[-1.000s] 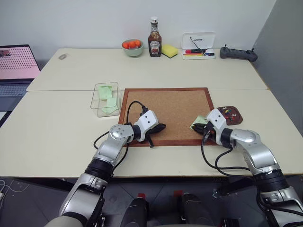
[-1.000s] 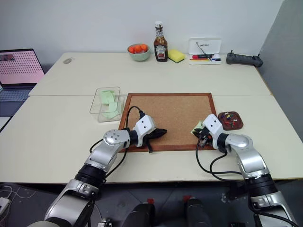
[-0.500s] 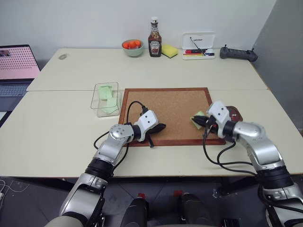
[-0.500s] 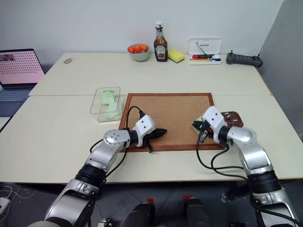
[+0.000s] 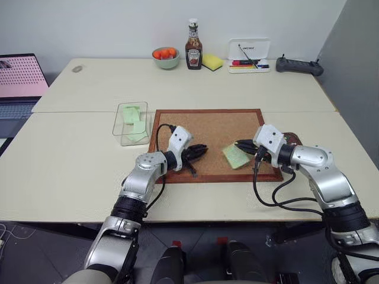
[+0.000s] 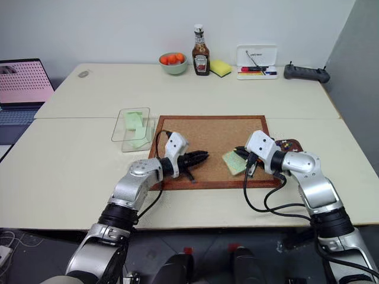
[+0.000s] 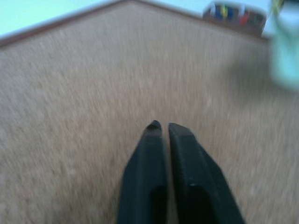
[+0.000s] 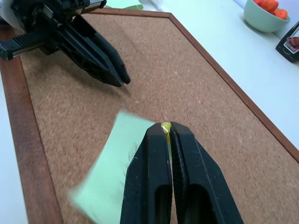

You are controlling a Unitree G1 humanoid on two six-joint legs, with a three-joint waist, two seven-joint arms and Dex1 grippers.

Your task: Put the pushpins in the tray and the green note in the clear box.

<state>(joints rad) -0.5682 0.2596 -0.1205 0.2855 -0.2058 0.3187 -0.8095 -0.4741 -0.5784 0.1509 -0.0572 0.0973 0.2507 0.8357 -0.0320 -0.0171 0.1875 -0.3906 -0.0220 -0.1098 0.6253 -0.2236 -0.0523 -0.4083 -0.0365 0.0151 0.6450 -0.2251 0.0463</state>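
My right gripper point(image 5: 240, 144) hovers over the right part of the cork board point(image 5: 207, 124), shut on a yellow pushpin point(image 8: 165, 127). The green note point(image 5: 235, 157) hangs from the pin above the board, just under and to the left of those fingertips. Behind the right wrist, the dark reddish-brown tray point(image 6: 294, 144) holds coloured pushpins point(image 7: 236, 11). My left gripper point(image 5: 201, 150) sits low over the board's left part, pointing toward the note, fingers almost together with nothing between them. At the board's left edge stands the clear box point(image 5: 131, 123), with green slips inside.
Along the far edge of the table stand a bowl of oranges point(image 5: 166, 57), a ketchup bottle point(image 5: 193, 53), a yellow sponge point(image 5: 212, 61), a white pen tray point(image 5: 249, 58) and a black controller point(image 5: 299, 66). A laptop point(image 5: 21, 80) sits at the far left.
My right gripper rose off the board's right edge and moved left with the pin; the note has come out to the left of its tips. The left gripper lifted slightly and rolled.
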